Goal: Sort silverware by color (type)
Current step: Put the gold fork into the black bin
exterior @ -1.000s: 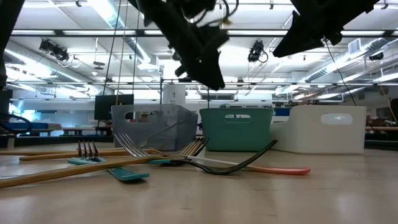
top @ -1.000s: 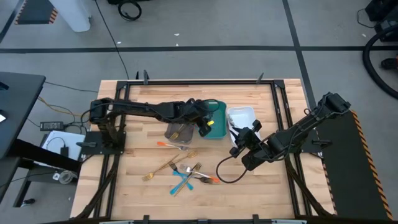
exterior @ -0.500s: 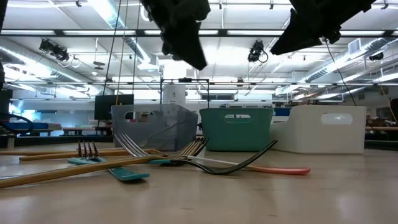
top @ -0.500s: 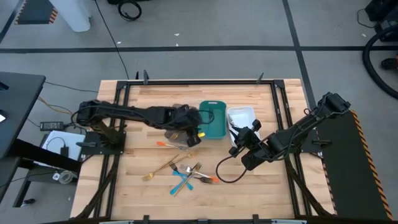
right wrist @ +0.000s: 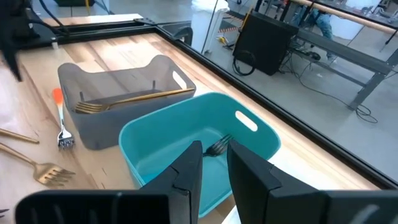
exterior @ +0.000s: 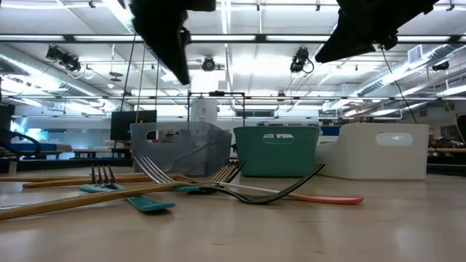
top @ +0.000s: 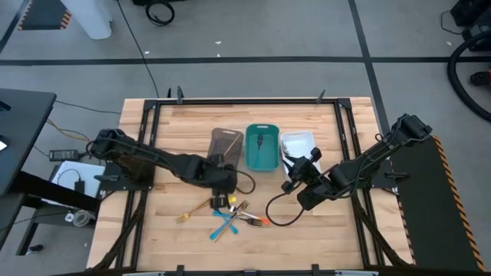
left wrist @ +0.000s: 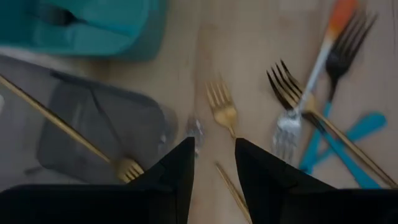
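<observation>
The left gripper (top: 223,192) hung above the loose cutlery near the table's front edge, fingers a narrow gap apart and holding nothing; the right gripper (top: 294,170) waited by the white tray (top: 298,140), likewise slightly parted and empty. A gold fork (left wrist: 222,109) lay just ahead of the left fingers, clear of the tangled forks (top: 238,211) beside it. Judging from this, it should drop straight onto that fork's handle, close crosswise, and carry it to the grey tray (top: 225,139) holding another gold fork (right wrist: 134,98).
</observation>
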Robot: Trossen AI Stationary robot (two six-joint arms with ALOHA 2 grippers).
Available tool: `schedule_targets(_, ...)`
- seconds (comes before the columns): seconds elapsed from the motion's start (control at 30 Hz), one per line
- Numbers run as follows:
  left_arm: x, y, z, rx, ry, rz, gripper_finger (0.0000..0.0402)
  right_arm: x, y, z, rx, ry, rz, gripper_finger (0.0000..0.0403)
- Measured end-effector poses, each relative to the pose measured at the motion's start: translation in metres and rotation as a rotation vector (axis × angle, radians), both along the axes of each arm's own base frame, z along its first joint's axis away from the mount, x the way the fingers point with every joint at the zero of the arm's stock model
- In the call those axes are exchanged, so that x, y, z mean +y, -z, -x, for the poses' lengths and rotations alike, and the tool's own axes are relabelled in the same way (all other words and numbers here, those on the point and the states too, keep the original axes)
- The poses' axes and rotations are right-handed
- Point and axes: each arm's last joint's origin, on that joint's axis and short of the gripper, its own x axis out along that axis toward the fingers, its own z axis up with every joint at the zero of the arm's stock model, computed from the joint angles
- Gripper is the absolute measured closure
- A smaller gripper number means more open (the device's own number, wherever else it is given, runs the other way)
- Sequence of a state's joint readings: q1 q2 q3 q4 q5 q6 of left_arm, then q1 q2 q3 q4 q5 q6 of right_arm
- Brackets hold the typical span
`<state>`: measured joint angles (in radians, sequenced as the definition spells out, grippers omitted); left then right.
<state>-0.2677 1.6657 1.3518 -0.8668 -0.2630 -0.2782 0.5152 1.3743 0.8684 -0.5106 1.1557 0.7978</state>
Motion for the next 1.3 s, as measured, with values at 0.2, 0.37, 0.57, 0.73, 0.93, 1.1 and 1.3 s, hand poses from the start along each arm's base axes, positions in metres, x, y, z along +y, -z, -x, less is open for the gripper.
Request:
schedule_targets(0.2,-0.014,0.004,0.016,0.117,-0.091,0.075,0.0276,0.001,-0.001,-0.001,-0.005,-0.007,-0.002,0.0320)
schedule_targets(0.37,-0.029,0.007,0.031,0.205,-0.141,0.097,0.0276,0.001,-0.001,-0.001,-0.006,-0.007,-0.002,0.0320)
schedule_targets(0.57,-0.044,0.007,0.041,0.229,-0.154,0.098,0.0276,0.001,-0.001,-0.001,-0.006,-0.007,-0.002,0.0320)
schedule_targets(0.73,-0.048,0.017,0.043,0.225,-0.142,0.099,0.0276,0.001,-0.001,-0.001,0.003,-0.013,0.010,0.0320)
schedule_targets(0.93,-0.049,0.042,0.057,0.285,-0.157,0.043,0.0276,0.000,-0.003,-0.004,-0.001,-0.012,0.031,0.0320)
schedule_targets(1.1,-0.047,0.048,0.062,0.301,-0.191,0.049,0.0276,-0.004,-0.003,-0.007,0.007,-0.007,0.034,0.0320)
schedule_targets(1.3,-0.049,0.062,0.067,0.285,-0.183,0.065,0.0276,-0.005,-0.003,-0.008,0.014,-0.010,0.035,0.0320)
